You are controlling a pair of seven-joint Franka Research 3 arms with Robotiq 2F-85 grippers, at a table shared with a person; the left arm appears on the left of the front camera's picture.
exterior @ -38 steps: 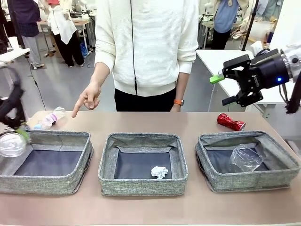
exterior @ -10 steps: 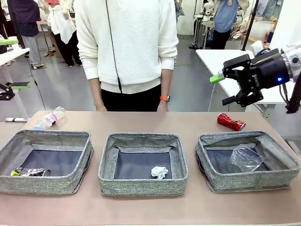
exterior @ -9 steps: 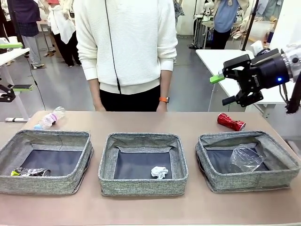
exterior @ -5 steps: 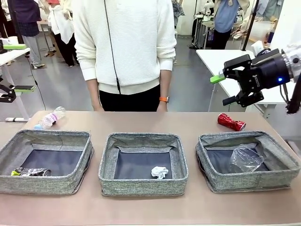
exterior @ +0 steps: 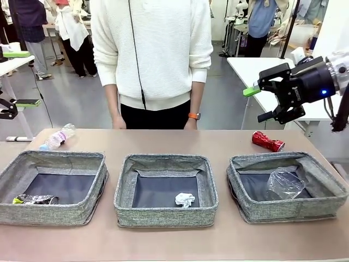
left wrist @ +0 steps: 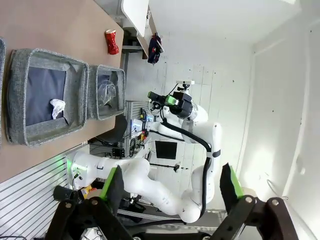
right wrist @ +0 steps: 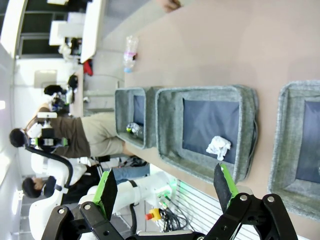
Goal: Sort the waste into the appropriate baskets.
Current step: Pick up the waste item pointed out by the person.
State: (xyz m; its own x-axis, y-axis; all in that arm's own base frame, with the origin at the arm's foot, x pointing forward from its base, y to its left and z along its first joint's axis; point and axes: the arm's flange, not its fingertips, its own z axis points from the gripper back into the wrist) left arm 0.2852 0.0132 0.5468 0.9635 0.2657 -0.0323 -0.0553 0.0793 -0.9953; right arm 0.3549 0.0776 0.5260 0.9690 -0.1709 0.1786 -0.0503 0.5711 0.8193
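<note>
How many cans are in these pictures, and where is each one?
2. The crushed red can lies on the table behind the right basket. The dark printed can lies inside the left basket. More could hide behind basket walls.

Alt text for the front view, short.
Three grey baskets in a row on a table, a person standing beyond: left basket holds a dark can, middle basket a paper ball, right basket a clear plastic bag. A bottle and a red can lie behind them; the open right gripper hovers at upper right.
</note>
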